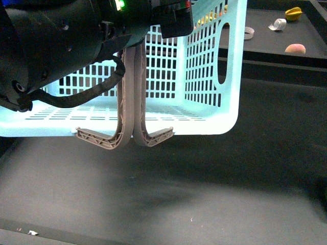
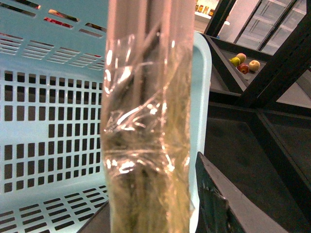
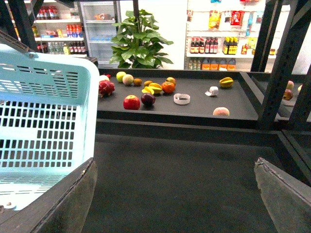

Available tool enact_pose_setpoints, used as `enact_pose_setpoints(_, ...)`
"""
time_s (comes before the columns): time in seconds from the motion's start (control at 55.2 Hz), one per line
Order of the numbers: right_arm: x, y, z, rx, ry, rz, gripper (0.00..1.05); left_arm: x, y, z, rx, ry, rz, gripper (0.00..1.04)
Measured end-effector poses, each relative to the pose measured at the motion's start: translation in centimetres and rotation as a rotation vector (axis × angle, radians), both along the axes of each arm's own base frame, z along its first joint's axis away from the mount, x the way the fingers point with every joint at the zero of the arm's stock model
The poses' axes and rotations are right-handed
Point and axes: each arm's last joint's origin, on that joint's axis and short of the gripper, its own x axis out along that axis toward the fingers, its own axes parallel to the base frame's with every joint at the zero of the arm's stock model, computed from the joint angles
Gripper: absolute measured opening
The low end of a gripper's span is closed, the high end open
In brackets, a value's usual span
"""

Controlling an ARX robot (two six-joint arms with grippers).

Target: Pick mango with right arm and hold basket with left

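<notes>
Mango (image 3: 155,88): smooth, yellow-orange, elongated, on far bench (image 3: 194,110). Right claw (image 3: 175,194) gapes wide, empty. Left claw (image 2: 165,208) clamps taped handle (image 2: 146,121) of basket (image 1: 204,76).

One basket (image 1: 204,76) showing, two handles (image 1: 124,97) rising from it. Spread over far bench lying: one mango (image 3: 156,88), one red apple (image 3: 131,102), one plum (image 3: 148,99), one orange (image 3: 168,87), one peach (image 3: 221,111), one starfruit (image 3: 226,82), one tape roll (image 3: 182,99).

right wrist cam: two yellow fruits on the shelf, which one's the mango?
The mango is the smooth elongated one in the cluster, beside the round orange fruit. The other, the starfruit, is ridged and sits apart.
</notes>
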Motion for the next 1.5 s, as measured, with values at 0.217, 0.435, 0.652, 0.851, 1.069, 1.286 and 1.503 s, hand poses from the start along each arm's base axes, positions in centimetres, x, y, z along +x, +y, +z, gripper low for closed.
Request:
enact_pose_setpoints(0.217,0.0,0.0,0.0,0.0,0.0,0.0,0.96,0.0,0.0,0.0,0.002,-0.001,0.013,0.28)
enact_pose_setpoints(0.435,0.0,0.0,0.0,0.0,0.0,0.0,0.96,0.0,0.0,-0.1,0.006,0.004,0.024,0.28)
enact_pose_setpoints(0.652,0.0,0.0,0.0,0.0,0.0,0.0,0.96,0.0,0.0,-0.1,0.006,0.004,0.024,0.28)
enact_pose_setpoints(0.851,0.0,0.0,0.0,0.0,0.0,0.0,0.96,0.0,0.0,-0.1,0.007,0.004,0.026,0.28)
enact_pose_setpoints(1.069,0.0,0.0,0.0,0.0,0.0,0.0,0.96,0.0,0.0,-0.1,0.006,0.004,0.025,0.28)
enact_pose_setpoints(1.286,0.6,-0.5,-0.3,0.071,0.173,-0.187,0.96,0.0,0.0,-0.1,0.006,0.004,0.025,0.28)
enact_pose_setpoints(1.503,4.1,-3.9,-1.9,0.143,0.275,-0.328,0.96,0.0,0.0,-0.1,0.005,0.005,0.026,0.28)
